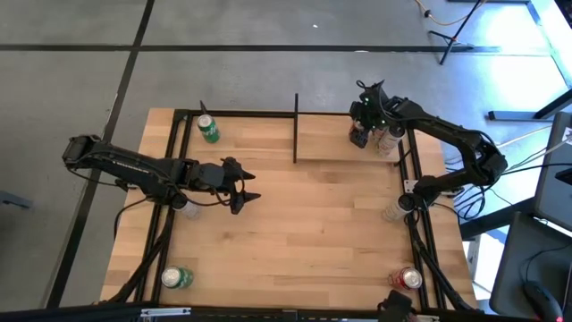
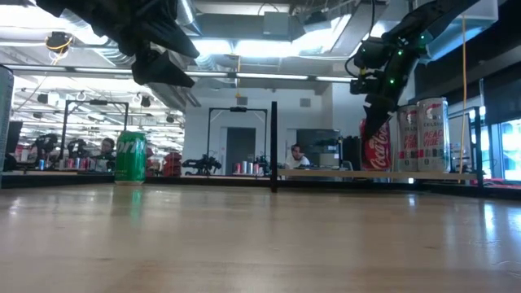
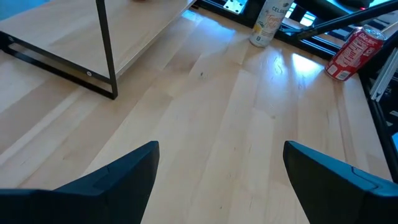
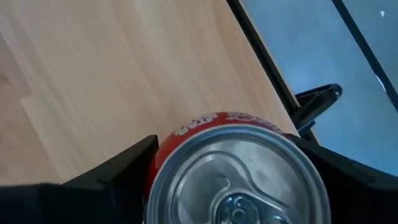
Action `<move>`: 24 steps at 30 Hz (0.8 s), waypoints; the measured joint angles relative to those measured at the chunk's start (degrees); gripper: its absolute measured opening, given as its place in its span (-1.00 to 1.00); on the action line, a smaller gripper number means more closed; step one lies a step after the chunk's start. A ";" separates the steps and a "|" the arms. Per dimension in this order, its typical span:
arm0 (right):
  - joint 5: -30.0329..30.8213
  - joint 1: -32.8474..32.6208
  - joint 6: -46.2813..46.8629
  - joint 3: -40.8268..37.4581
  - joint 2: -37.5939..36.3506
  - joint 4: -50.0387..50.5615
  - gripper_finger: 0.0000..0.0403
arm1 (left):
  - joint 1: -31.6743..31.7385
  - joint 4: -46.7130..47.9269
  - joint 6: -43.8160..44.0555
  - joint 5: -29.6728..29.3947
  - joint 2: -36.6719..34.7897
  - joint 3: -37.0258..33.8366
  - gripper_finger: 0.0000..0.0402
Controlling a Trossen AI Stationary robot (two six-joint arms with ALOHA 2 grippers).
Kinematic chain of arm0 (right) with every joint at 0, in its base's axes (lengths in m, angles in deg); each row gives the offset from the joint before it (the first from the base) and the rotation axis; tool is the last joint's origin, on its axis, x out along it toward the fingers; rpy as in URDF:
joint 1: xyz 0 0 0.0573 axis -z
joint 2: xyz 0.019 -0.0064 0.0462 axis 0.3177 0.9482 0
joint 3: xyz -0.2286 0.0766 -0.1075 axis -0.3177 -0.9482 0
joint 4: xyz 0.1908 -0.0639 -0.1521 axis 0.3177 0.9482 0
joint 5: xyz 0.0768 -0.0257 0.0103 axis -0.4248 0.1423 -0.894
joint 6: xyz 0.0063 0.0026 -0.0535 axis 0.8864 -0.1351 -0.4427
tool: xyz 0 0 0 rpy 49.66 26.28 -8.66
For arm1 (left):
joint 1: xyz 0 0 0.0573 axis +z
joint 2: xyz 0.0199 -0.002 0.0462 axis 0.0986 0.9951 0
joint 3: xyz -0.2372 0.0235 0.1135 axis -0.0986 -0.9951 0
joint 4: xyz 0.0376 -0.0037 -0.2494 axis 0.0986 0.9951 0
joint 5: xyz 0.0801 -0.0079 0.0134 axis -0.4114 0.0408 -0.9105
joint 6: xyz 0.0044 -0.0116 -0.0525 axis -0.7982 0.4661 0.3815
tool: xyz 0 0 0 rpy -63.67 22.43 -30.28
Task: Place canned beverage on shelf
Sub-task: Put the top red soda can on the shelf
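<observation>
From the left of the table, a green can lies near the front left corner, close to the edge, and a second green can stands at the back left beside the black frame.

My left tool hangs over open wood left of centre, its fingers spread wide with nothing between them; bare boards stretch ahead of it toward the right side.

At the back centre a thin black post marks the shelf's left end. The shelf runs rightward from there, its light board bare along most of its length.

My right tool is at the shelf's right end, its fingers closed on a red cola can that stands upright on the board. Two pale cans stand just beside it, toward the right rail, crowding that end.

Further forward along the right edge, a pale can sits by the frame, and another red can lies near the front right corner.
</observation>
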 joint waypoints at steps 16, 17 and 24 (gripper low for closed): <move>1.15 -0.01 0.72 3.91 0.11 4.51 0.56 | -0.01 0.00 -0.04 0.63 0.00 0.00 0.65; 1.13 -0.01 1.14 3.93 0.11 4.81 0.56 | 0.00 0.00 -0.04 0.63 0.00 0.00 0.65; 0.15 -0.01 2.23 3.58 0.11 6.13 0.57 | 0.00 0.01 -0.04 0.66 0.00 0.00 0.65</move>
